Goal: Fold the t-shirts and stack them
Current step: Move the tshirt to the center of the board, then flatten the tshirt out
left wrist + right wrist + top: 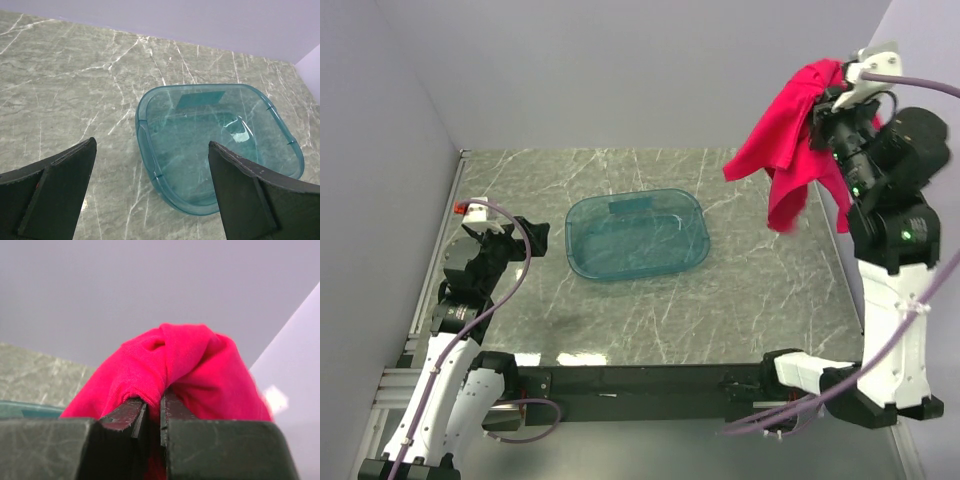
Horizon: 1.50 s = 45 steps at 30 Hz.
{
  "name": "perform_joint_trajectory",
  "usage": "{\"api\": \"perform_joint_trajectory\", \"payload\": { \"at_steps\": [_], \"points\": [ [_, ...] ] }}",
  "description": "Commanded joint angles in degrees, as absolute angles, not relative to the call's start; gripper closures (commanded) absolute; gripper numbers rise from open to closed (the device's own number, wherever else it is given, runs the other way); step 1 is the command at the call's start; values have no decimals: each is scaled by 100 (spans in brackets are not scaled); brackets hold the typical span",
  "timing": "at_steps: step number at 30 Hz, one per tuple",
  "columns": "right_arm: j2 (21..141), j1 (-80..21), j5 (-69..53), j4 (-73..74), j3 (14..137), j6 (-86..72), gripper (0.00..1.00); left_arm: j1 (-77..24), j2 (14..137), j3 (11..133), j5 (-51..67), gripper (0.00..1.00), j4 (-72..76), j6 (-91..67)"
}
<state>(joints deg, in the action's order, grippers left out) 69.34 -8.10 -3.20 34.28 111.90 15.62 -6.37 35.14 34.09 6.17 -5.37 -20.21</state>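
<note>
My right gripper (832, 92) is raised high at the far right and is shut on the bright red t-shirt (785, 135). The shirt hangs bunched from it, well above the table. In the right wrist view the red t-shirt (180, 365) is pinched between my two fingers and drapes over both. My left gripper (542, 238) is open and empty, low over the table at the left. It points toward the teal tub (638, 235). Its neck label is hidden.
The see-through teal tub (220, 150) stands empty in the middle of the marble table (720, 310). Purple walls close the back and both sides. A black rail (650, 378) runs along the near edge between the arm bases.
</note>
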Motion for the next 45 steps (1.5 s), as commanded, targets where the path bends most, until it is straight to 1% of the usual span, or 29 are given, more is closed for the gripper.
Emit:
{"api": "perform_joint_trajectory", "payload": {
  "at_steps": [1, 4, 9, 12, 13, 16, 20, 21, 22, 24, 25, 28, 30, 32, 33, 35, 36, 38, 39, 43, 44, 45],
  "points": [
    [7137, -563, -562, 3138, 10497, 1301, 100, -659, 3507, 3542, 650, 1, -378, -1942],
    [7067, -449, -624, 2989, 10056, 1301, 100, -659, 3472, 3533, 659, 0, -352, -1951],
    [6759, -211, -808, 2699, 8984, 1292, 100, -668, 3481, 3533, 712, 1, -360, -1934],
    [6470, -62, -923, 2453, 8176, 1309, 100, -668, 3454, 3542, 712, 1, -352, -1942],
    [6373, -27, -966, 2374, 7713, 1318, 100, -668, 3454, 3533, 712, 1, -343, -1942],
    [6135, 184, -1046, 2171, 7025, 1353, 100, -668, 3437, 3516, 756, 1, -325, -1951],
    [6125, 211, -1467, 2188, 6636, 1327, 100, -668, 3480, 3533, 800, 1, -325, -1960],
    [6178, 211, -1529, 2223, 6610, 1266, 98, -668, 3498, 3542, 800, 1, -325, -1969],
    [6283, 220, -1608, 2267, 6601, 1222, 68, -668, 3507, 3542, 800, 1, -334, -1977],
    [6652, 228, -1574, 2460, 6636, 1178, 23, -668, 3507, 3542, 774, 1, -352, -2021],
    [6758, 255, -1530, 2513, 6662, 1178, 12, -668, 3524, 3542, 747, 1, -360, -2048],
    [6724, 421, -1713, 2391, 6409, 1037, 10, -677, 3594, 3524, 624, 1, -386, -2354],
    [6391, 527, -2327, 2215, 6197, 993, 9, -668, 3787, 3603, 650, 1, -658, -2653],
    [6031, 615, -3195, 2101, 5732, 1150, 9, -668, 3989, 3665, 764, 1, -869, -3267],
    [5942, 615, -4304, 2092, 5530, 1421, 9, -668, 4225, 3656, 860, 1, -1018, -3470],
    [5749, 633, -5112, 1804, 4889, 1477, 9, -668, 4507, 3604, 1124, 2, -1116, -3989],
    [5670, 676, -5846, 1750, 4661, 1624, 10, -668, 4866, 3612, 1221, 4, -1151, -4051],
    [5512, 703, -5880, 1801, 4447, 1731, 10, -677, 5280, 3778, 1170, 7, -1414, -3964],
    [5493, 738, -5810, 1802, 4447, 1653, 10, -677, 5717, 3849, 1099, 7, -1511, -3903],
    [5590, 949, -6151, 1872, 4517, 1617, 11, -747, 6783, 4323, 1081, 10, -1644, -3657],
    [5607, 984, -6135, 1933, 4535, 1617, 11, -878, 6985, 4568, 872, 10, -1687, -3613],
    [5607, 1019, -6126, 1942, 4553, 1617, 11, -931, 7440, 4701, 722, 10, -1748, -3586]
  ]
}}
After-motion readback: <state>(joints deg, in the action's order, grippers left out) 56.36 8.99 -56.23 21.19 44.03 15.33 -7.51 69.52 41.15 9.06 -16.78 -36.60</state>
